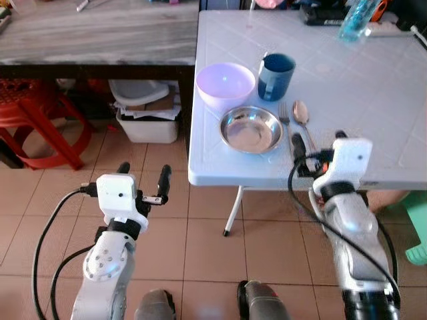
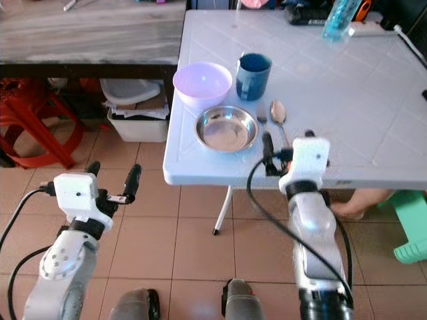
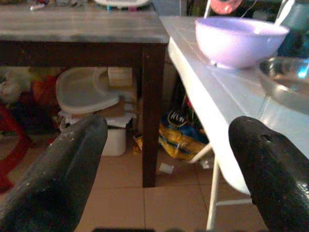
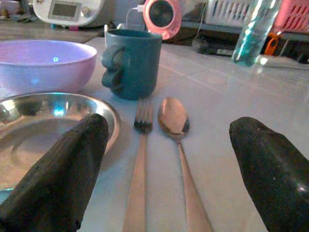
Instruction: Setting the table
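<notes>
On the white folding table [image 1: 373, 87] a lilac bowl [image 1: 225, 83] and a dark blue mug [image 1: 276, 75] stand behind a steel plate [image 1: 251, 128]. A fork [image 1: 285, 117] and a spoon [image 1: 301, 115] lie side by side just right of the plate. My right gripper [image 1: 319, 144] is open, low over the table's front edge, straddling the handles of the fork [image 4: 140, 159] and spoon [image 4: 174, 116] with nothing held. My left gripper [image 1: 143, 175] is open and empty above the tiled floor, left of the table's corner, facing the dark table's leg.
A dark table with a grey top [image 1: 100, 33] stands to the left, with a white bin [image 1: 147, 120] under it and a red stool [image 1: 40, 120] beside it. A teal bottle [image 1: 357, 20] is at the table's back. A green stool [image 1: 417, 227] and a person's foot [image 2: 350, 208] are at right.
</notes>
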`<state>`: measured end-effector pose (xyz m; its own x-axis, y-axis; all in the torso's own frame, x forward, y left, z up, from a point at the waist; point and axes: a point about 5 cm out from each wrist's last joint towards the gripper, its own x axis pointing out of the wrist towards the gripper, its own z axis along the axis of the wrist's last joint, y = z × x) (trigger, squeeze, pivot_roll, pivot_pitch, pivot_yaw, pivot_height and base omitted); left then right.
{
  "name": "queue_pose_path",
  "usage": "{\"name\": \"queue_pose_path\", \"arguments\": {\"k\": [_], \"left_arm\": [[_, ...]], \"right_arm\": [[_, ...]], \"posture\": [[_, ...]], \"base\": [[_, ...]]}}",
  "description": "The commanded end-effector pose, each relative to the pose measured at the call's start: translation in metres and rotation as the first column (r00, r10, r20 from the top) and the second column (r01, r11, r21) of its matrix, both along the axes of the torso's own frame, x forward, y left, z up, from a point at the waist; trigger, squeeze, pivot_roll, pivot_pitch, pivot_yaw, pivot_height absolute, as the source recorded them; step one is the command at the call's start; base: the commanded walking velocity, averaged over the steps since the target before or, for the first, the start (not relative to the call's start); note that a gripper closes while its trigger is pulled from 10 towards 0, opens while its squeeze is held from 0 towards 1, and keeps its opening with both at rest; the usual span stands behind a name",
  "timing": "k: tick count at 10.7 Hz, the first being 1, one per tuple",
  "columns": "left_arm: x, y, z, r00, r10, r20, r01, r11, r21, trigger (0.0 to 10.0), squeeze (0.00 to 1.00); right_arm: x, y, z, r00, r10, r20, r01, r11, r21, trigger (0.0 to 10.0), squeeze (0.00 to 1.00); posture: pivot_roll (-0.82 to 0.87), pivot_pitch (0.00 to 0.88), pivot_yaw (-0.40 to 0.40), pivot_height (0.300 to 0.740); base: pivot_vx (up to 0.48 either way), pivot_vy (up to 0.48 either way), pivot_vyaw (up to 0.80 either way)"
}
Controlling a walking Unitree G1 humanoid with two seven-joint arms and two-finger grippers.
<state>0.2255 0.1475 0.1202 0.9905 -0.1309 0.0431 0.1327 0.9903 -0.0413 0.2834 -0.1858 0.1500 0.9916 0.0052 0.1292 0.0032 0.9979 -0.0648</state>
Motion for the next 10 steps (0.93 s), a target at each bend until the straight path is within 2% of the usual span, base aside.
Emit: {"name": "queue_pose_path", "arguments": {"k": [1,2,3,6,7,8,10], "left_arm": [[-0.003,0.001,0.001,1.0,-0.005,-0.005,0.005,1.0,0.009,10.0,0.0],[-0.004,0.002,0.002,1.0,-0.007,-0.007,0.007,1.0,0.013,10.0,0.0],[-0.006,0.003,0.003,1.0,-0.013,-0.015,0.013,1.0,0.019,10.0,0.0],[-0.008,0.004,0.004,1.0,-0.02,-0.023,0.021,0.999,0.026,10.0,0.0],[-0.009,0.004,0.004,0.999,-0.022,-0.026,0.022,0.999,0.027,10.0,0.0],[-0.009,0.004,0.004,0.999,-0.022,-0.028,0.023,0.999,0.028,10.0,0.0],[-0.009,0.003,0.004,0.999,-0.026,-0.032,0.027,0.999,0.026,10.0,0.0]], "right_arm": [[0.002,-0.003,-0.002,1.0,0.0,-0.022,0.001,0.999,0.036,10.0,1.0],[0.005,0.0,0.0,1.0,0.018,-0.026,-0.016,0.997,0.072,10.0,1.0],[0.009,0.009,0.002,0.997,0.076,-0.032,-0.071,0.988,0.139,10.0,0.0],[0.014,0.022,0.013,0.987,0.16,-0.009,-0.155,0.964,0.216,10.0,0.0],[0.015,0.023,0.012,0.985,0.171,-0.034,-0.154,0.945,0.288,10.0,0.0],[0.014,0.024,0.011,0.983,0.179,-0.042,-0.16,0.944,0.288,10.0,0.0],[0.009,0.029,0.004,0.977,0.196,-0.081,-0.157,0.923,0.351,10.0,0.0]], "posture": [[0.01,0.229,0.027,0.74],[0.02,0.239,0.032,0.74],[0.03,0.247,0.038,0.74],[0.03,0.257,0.047,0.74],[0.03,0.26,0.045,0.74],[0.03,0.262,0.044,0.74],[0.03,0.265,0.044,0.74]], "base": [[0.0,0.0,0.0],[0.0,0.0,0.0],[0.0,0.0,0.0],[0.0,0.0,0.0],[0.0,0.0,0.0],[0.0,0.0,0.0],[0.0,0.0,0.0]]}}
